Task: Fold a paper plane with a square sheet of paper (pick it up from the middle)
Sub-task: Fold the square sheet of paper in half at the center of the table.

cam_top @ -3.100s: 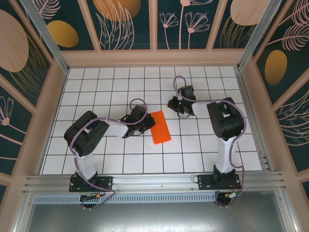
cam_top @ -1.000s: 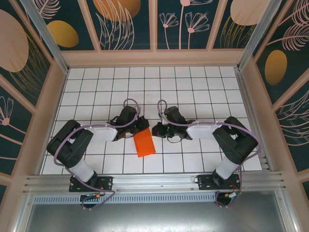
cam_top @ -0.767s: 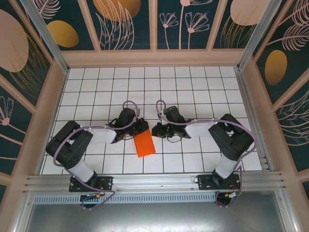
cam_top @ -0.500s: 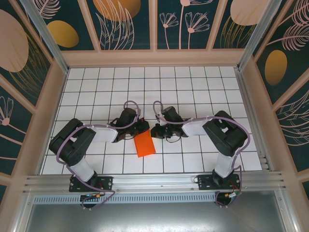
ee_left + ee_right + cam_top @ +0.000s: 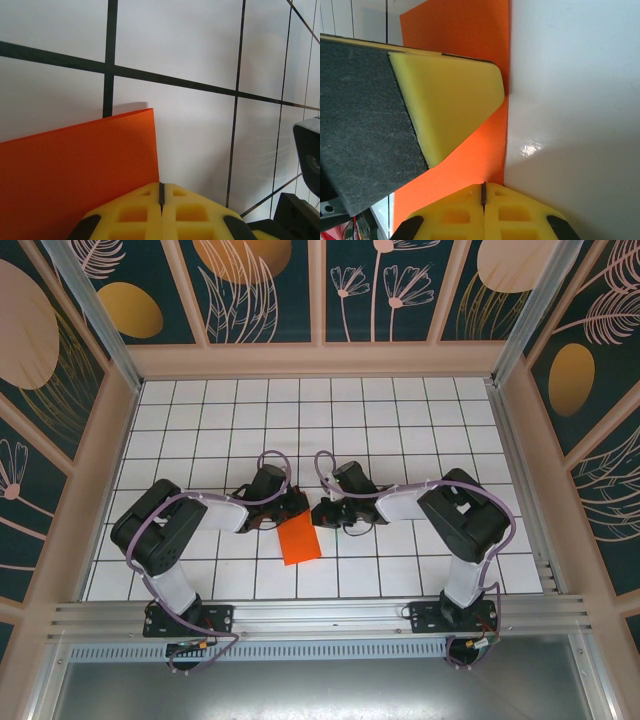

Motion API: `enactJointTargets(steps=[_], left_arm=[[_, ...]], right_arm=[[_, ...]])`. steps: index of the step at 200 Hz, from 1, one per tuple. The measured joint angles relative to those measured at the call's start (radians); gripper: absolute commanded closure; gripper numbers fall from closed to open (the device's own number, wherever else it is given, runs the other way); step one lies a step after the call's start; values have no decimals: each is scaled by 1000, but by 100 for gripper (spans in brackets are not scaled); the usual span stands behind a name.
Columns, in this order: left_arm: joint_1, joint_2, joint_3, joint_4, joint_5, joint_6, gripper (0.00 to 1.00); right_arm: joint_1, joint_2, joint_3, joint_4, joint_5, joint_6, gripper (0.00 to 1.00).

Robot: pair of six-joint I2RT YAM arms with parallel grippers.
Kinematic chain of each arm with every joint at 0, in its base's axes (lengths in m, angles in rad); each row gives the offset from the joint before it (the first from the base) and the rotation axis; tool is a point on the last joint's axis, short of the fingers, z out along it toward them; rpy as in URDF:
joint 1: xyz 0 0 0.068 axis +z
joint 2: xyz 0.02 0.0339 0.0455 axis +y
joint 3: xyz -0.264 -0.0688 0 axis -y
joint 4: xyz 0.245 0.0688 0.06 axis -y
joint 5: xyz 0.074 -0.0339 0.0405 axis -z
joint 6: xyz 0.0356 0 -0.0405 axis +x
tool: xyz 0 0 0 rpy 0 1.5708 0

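Note:
The square sheet of paper (image 5: 300,540) is bright orange-red and lies folded into a narrow rectangle on the white grid table (image 5: 420,420), near the front middle. My left gripper (image 5: 287,516) is shut, and its tips sit at the paper's right edge, near the far right corner. In the left wrist view the closed yellow tips (image 5: 161,186) meet the paper (image 5: 75,170) right at its straight edge. My right gripper (image 5: 318,516) is also shut and sits at the far right corner. Its tips (image 5: 483,186) rest on the paper's (image 5: 470,30) edge, and the left gripper's yellow finger (image 5: 452,100) lies across the sheet.
Both arms stretch low over the table from their bases at the near rail (image 5: 320,615). Patterned walls close in the back and sides. Part of the right gripper's black body (image 5: 307,155) shows close beside the left one.
The paper has slid toward the front left since the oldest frame, and both grippers have closed in on its far end. Over the last second only the arms' elbows shift slightly.

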Motion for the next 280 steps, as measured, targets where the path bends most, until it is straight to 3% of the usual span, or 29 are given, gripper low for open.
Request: enactJointTargets(steps=[95, 201, 280], left_arm=[[0, 3, 0, 1, -8, -8, 100], [0, 3, -22, 44, -8, -16, 100], [0, 5, -24, 51, -8, -16, 100]], right_arm=[[18, 3, 33, -77, 34, -19, 100], [61, -116, -47, -203, 41, -29, 100], [63, -72, 68, -177, 82, -24, 100]])
